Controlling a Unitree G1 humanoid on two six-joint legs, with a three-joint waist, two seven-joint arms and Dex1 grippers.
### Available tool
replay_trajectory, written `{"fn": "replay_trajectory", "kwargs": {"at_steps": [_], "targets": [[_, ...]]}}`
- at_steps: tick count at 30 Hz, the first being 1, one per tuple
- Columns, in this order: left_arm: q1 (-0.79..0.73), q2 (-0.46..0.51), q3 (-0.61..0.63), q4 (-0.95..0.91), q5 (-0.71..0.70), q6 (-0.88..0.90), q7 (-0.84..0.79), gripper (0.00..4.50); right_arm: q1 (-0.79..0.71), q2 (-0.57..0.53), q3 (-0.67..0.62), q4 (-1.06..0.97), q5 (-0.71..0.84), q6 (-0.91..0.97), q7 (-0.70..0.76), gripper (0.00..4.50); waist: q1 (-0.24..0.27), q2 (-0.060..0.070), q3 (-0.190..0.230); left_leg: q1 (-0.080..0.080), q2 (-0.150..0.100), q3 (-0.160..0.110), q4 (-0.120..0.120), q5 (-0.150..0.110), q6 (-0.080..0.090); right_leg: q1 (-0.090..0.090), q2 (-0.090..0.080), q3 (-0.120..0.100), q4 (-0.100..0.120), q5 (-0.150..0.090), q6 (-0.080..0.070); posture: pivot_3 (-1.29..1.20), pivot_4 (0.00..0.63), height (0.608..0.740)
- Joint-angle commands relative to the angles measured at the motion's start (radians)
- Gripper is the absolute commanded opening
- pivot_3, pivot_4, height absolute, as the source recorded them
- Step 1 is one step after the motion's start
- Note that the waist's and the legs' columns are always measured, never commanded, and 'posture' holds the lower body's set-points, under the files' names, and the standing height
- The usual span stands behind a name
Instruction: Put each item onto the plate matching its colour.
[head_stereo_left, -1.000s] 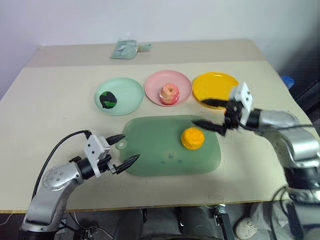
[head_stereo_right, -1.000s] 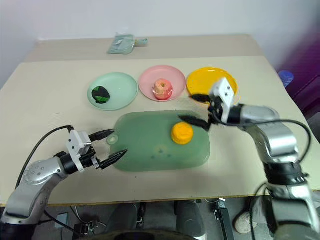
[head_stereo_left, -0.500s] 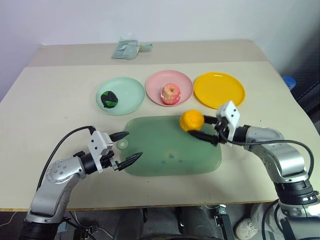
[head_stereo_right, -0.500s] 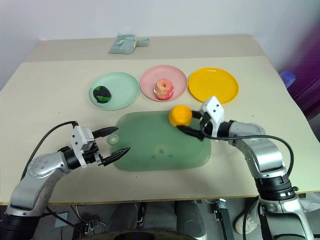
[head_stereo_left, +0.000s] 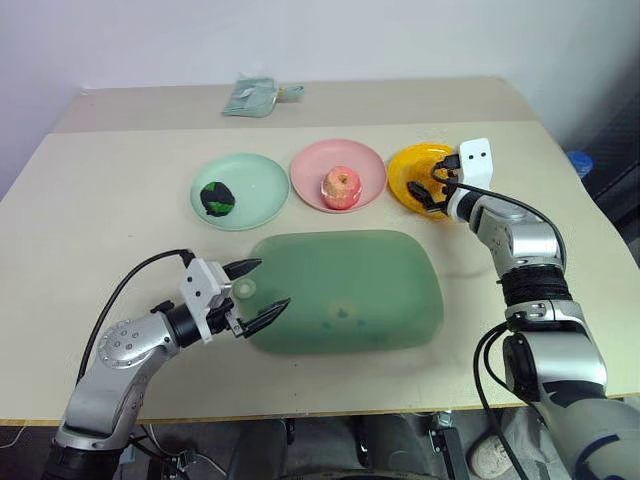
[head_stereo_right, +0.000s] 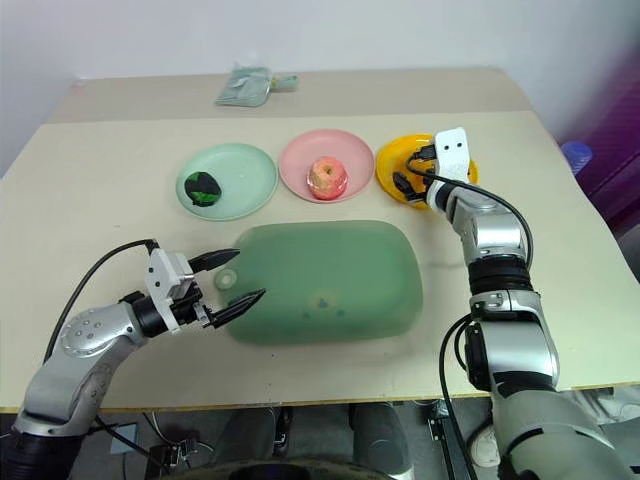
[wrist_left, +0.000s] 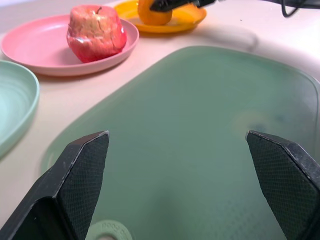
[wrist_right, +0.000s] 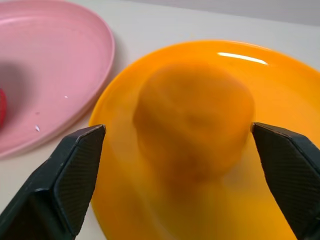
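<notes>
The left gripper (head_stereo_left: 256, 296) hovers, jaws wide and empty, at the board's (head_stereo_left: 350, 290) handle end, idle. Ball (head_stereo_left: 215, 197) and apple (head_stereo_left: 340, 187) sit on the green (head_stereo_left: 262, 178) and pink (head_stereo_left: 310, 165) plates. The orange (wrist_right: 195, 125) sits on the yellow plate (wrist_right: 280, 90) between the right gripper's (wrist_right: 177, 150) parted jaws, apparently released.
</notes>
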Motion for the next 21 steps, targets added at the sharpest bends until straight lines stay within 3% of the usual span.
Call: {"fn": "replay_trajectory", "kwargs": {"at_steps": [1, 6, 14, 21], "targets": [[0.023, -0.002, 0.090, -0.016, 0.024, -0.019, 0.073, 4.50, 0.061, -0.096, 0.000, -0.156, -0.008, -0.127, 0.141, 4.45, 0.003, 0.000, 0.000, 0.000, 0.000, 0.000, 0.000, 0.000, 0.000, 0.000, 0.000, 0.000, 0.000, 0.000, 0.000, 0.00, 0.150, 0.740], [0.049, 0.026, 0.263, 0.112, 0.087, -0.044, 0.180, 4.50, 0.296, -0.255, -0.109, -0.343, 0.126, -0.117, 0.382, 4.45, 0.009, 0.000, 0.000, 0.000, 0.000, -0.002, 0.000, 0.000, 0.000, 0.002, 0.000, -0.001, -0.001, 0.000, 0.000, 0.00, 0.150, 0.740], [0.182, 0.071, 0.486, 0.212, 0.064, -0.069, 0.160, 4.50, 0.637, -0.395, -0.277, -0.433, 0.231, -0.059, 0.532, 4.45, 0.001, 0.000, 0.000, 0.002, 0.001, 0.000, 0.000, 0.000, 0.001, 0.003, 0.001, 0.000, -0.001, 0.000, 0.000, 0.00, 0.150, 0.740], [0.203, 0.037, 0.502, 0.128, 0.046, -0.011, 0.215, 4.50, 0.617, -0.366, -0.250, -0.400, 0.199, -0.075, 0.486, 4.45, 0.002, 0.000, 0.000, 0.004, 0.001, -0.001, 0.001, 0.000, 0.001, 0.005, 0.000, -0.001, -0.001, 0.000, 0.000, 0.00, 0.150, 0.740]]}}
